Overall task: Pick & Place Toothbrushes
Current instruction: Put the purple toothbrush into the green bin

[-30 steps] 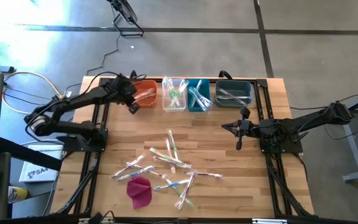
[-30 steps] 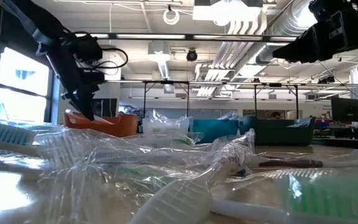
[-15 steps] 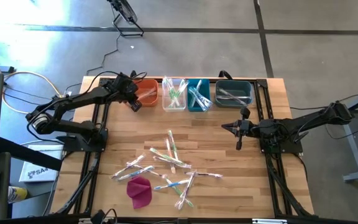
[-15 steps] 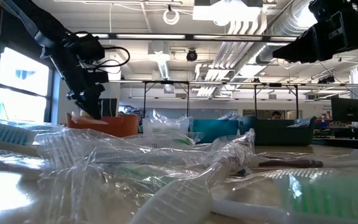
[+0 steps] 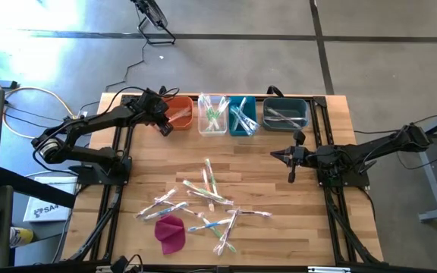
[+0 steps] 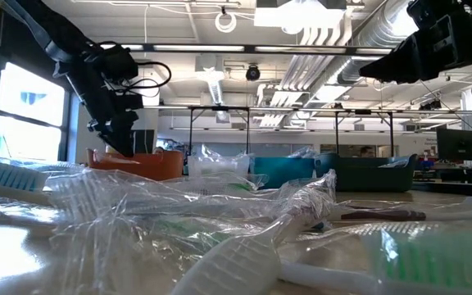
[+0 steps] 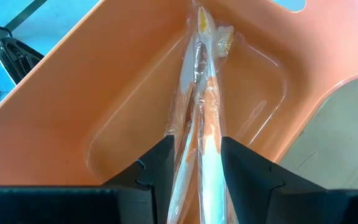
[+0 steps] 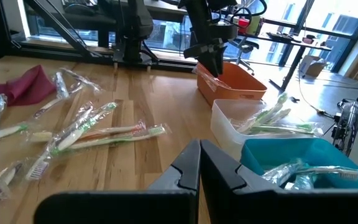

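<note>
Left pincer [image 5: 160, 126] is released over the orange plastic bin [image 7: 73, 112] at the counter's [image 5: 279, 193] back edge w/ wrapped orange toothbrushes [image 7: 199, 106] lying inside; right pincer [image 5: 291, 177] is clenched near the right edge.

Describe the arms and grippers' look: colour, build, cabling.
Both arms are black, slim jointed links on black frame bases at the table's sides. The left gripper and right gripper each carry two matte black, blocky fingers with stepped inner faces. Black cables loop along the left arm. No markings legible.
</note>
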Controlling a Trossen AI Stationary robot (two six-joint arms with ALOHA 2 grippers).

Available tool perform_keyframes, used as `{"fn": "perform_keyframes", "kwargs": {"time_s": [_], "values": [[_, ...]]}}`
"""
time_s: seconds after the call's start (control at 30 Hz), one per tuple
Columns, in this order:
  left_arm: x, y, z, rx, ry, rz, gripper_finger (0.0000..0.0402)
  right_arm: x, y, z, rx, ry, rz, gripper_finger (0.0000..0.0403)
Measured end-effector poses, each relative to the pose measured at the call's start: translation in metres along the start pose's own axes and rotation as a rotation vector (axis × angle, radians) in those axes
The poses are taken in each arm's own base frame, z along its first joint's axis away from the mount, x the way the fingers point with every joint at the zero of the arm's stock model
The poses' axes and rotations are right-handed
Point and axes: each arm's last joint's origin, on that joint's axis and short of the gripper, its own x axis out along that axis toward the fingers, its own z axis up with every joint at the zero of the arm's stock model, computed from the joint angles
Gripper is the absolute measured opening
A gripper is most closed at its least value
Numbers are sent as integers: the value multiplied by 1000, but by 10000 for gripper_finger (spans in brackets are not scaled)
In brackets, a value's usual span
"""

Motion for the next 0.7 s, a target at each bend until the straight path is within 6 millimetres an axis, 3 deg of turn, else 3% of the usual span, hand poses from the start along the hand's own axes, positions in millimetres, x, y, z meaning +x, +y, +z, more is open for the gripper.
{"fn": "perform_keyframes", "kwargs": {"time_s": [0.7], "values": [[0, 0, 0, -2, 0, 0, 127, 0, 0, -1, -2, 6, 1, 4]]}}
